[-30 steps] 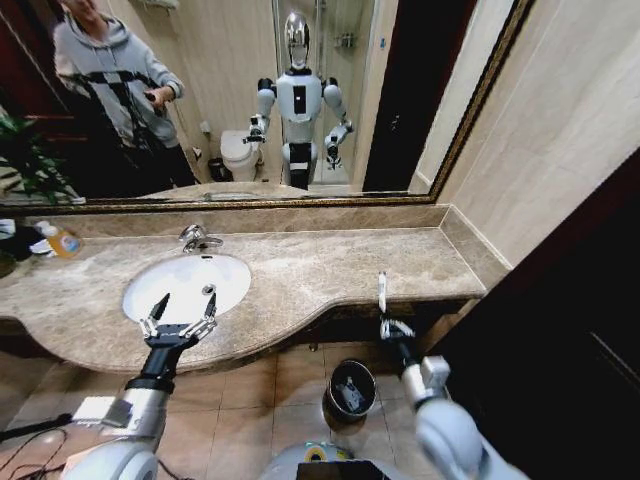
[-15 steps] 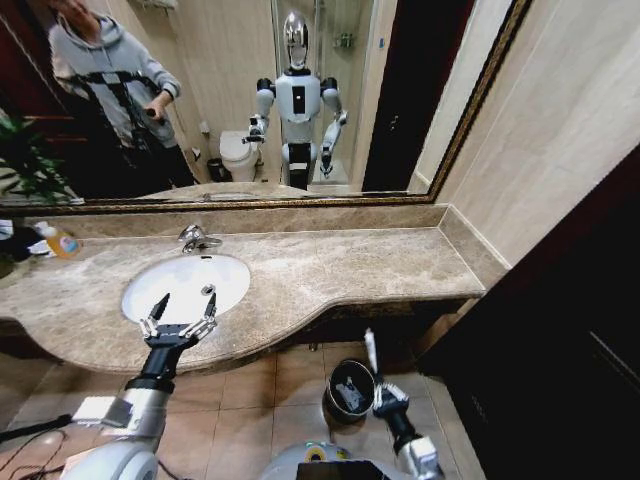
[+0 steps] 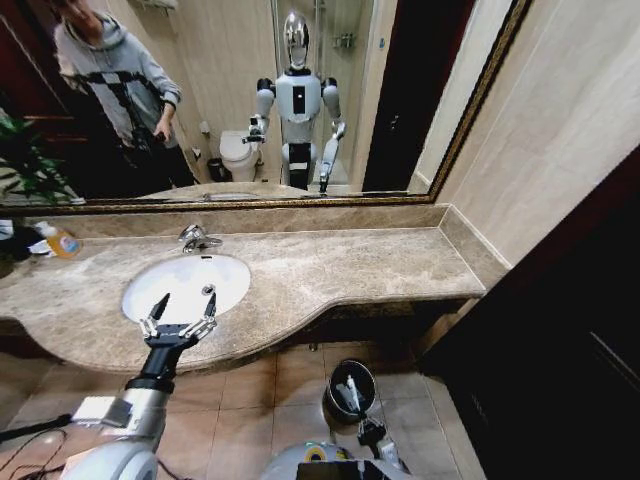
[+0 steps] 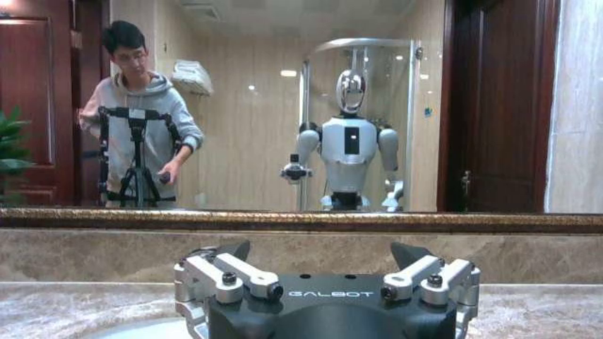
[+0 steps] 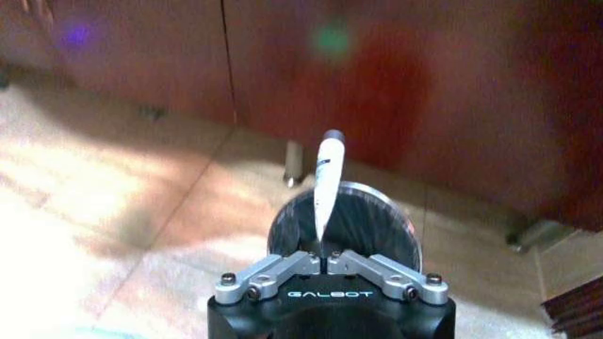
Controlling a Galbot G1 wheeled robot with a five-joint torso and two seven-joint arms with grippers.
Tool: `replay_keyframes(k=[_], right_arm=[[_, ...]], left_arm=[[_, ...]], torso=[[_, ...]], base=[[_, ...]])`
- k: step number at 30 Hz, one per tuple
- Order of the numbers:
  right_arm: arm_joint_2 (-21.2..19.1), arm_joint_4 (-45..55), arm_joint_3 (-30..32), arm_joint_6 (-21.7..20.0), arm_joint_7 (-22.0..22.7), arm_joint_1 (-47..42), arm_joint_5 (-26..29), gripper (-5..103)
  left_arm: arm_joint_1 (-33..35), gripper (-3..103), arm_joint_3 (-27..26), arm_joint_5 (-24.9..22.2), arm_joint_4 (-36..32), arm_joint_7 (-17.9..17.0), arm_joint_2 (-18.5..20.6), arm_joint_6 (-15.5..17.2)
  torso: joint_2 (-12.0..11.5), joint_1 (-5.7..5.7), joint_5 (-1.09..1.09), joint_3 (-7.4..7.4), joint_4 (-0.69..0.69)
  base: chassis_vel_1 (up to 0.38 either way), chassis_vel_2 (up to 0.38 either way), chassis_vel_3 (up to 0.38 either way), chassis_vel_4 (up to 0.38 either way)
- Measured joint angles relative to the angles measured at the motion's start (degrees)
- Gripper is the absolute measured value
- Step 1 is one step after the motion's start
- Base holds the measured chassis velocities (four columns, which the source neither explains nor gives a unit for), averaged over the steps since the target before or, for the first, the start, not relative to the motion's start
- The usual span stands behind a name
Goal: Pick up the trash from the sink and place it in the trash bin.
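The right gripper (image 5: 325, 263) is clamping a white tube (image 5: 324, 185) by its lower end, jaws pressed together on it, the tube standing up out of the fingers with its dark cap at the far tip. Its long axis is running straight on from the gripper, and in the wrist view it is crossing the round mouth of the black bin (image 5: 377, 224), which is sitting on the floor tiles just beyond the fingertips. From the head camera the right gripper (image 3: 369, 430) is down low beside the bin (image 3: 335, 382), the tube (image 3: 352, 394) slanting in over the rim. So the bin is lying dead ahead of the tube's tip and slightly below, and this arm is by far the nearer one to it.

The left gripper (image 3: 180, 318) is hanging over the near edge of the white sink (image 3: 230, 272), fingers spread wide and gripping nothing. Count: one tube in the grip, one bin, one sink, one tap (image 3: 194, 238). I am seeing no litter lying in the visible part of the basin. Whether anything is already lying inside the bin, I cannot tell.
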Motion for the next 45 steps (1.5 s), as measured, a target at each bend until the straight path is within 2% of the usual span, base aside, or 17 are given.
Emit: replay_keyframes(k=[12, 18, 26, 27, 29, 30, 33, 36, 37, 39, 41, 42, 45], right_arm=[[3.0, -17.0, -3.4, -0.5, -2.5, 11.3, 1.0, 0], [5.4, -24.5, -3.5, 0.7, -3.1, 15.7, 0.2, 0], [6.6, -28.9, -3.5, 1.3, -3.5, 19.5, 0.0, 0], [6.7, -29.4, -3.5, 1.4, -3.6, 19.9, 0.0, -3], [7.0, -30.2, -3.5, 1.6, -3.7, 20.5, 0.1, 8], [7.0, -30.2, -3.5, 1.6, -3.7, 20.5, 0.1, 8], [7.3, -31.4, -3.4, 2.3, -4.5, 21.3, 0.1, 24], [7.3, -31.6, -3.3, 2.6, -4.7, 21.4, 0.1, 29], [7.2, -31.5, -3.3, 2.7, -4.7, 21.4, 0.1, 40], [7.1, -31.3, -3.2, 2.8, -4.7, 21.3, 0.1, 40], [6.9, -30.2, -2.6, 3.7, -4.8, 20.6, 0.8, 51], [6.9, -30.2, -2.6, 3.7, -4.8, 20.6, 0.8, 51], [6.6, -28.0, -1.4, 4.8, -5.0, 18.9, 1.9, 67]], left_arm=[[0.0, 100, 0.0, 0.0, 0.0, 0.0, 0.0, 0.0], [0.0, 100, 0.0, 0.0, 0.0, 0.0, 0.0, 0.0], [0.0, 100, 0.0, 0.0, 0.0, 0.0, 0.0, 0.0], [0.0, 100, 0.0, 0.0, 0.0, 0.0, 0.0, 0.0], [0.0, 100, 0.0, 0.0, 0.0, 0.0, 0.0, 0.0], [0.0, 100, 0.0, 0.0, 0.0, 0.0, 0.0, 0.0], [0.0, 100, 0.0, 0.0, 0.0, 0.0, 0.0, 0.0], [0.0, 100, 0.0, 0.0, 0.0, 0.0, 0.0, 0.0], [0.0, 100, 0.0, 0.0, 0.0, 0.0, 0.0, 0.0], [0.0, 100, 0.0, 0.0, 0.0, 0.0, 0.0, 0.0], [0.0, 100, 0.0, 0.0, 0.0, 0.0, 0.0, 0.0], [0.0, 100, 0.0, 0.0, 0.0, 0.0, 0.0, 0.0], [0.0, 100, 0.0, 0.0, 0.0, 0.0, 0.0, 0.0]], torso=[[0.0, 0.00, -0.01, 0.00, 0.00], [0.0, 0.00, 0.00, 0.00, -0.01], [0.0, 0.00, -0.01, 0.00, 0.00], [0.0, 0.00, -0.01, 0.00, -0.01], [0.0, 0.00, -0.01, 0.00, -0.01], [0.0, 0.00, -0.01, 0.00, -0.01], [0.0, -0.01, 0.00, 0.00, -0.01], [0.0, -0.01, -0.01, 0.00, -0.01], [0.0, -0.01, 0.00, 0.00, -0.01], [0.0, -0.01, 0.00, 0.00, 0.00], [0.0, -0.01, 0.00, 0.00, 0.00], [0.0, -0.01, 0.00, 0.00, 0.00], [0.0, -0.01, 0.00, 0.00, -0.01]], base=[[0.000, 0.000, 0.000, 0.000], [0.000, 0.000, 0.000, 0.000], [0.000, 0.000, 0.000, 0.000], [0.000, 0.000, 0.000, 0.000], [0.000, 0.000, 0.000, 0.000], [0.000, 0.000, 0.000, 0.000], [0.000, 0.000, 0.000, 0.000], [0.000, 0.000, 0.000, 0.000], [0.000, 0.000, 0.000, 0.000], [0.000, 0.000, 0.000, 0.000], [0.000, 0.000, 0.000, 0.000], [0.000, 0.000, 0.000, 0.000], [0.000, 0.000, 0.000, 0.000]])
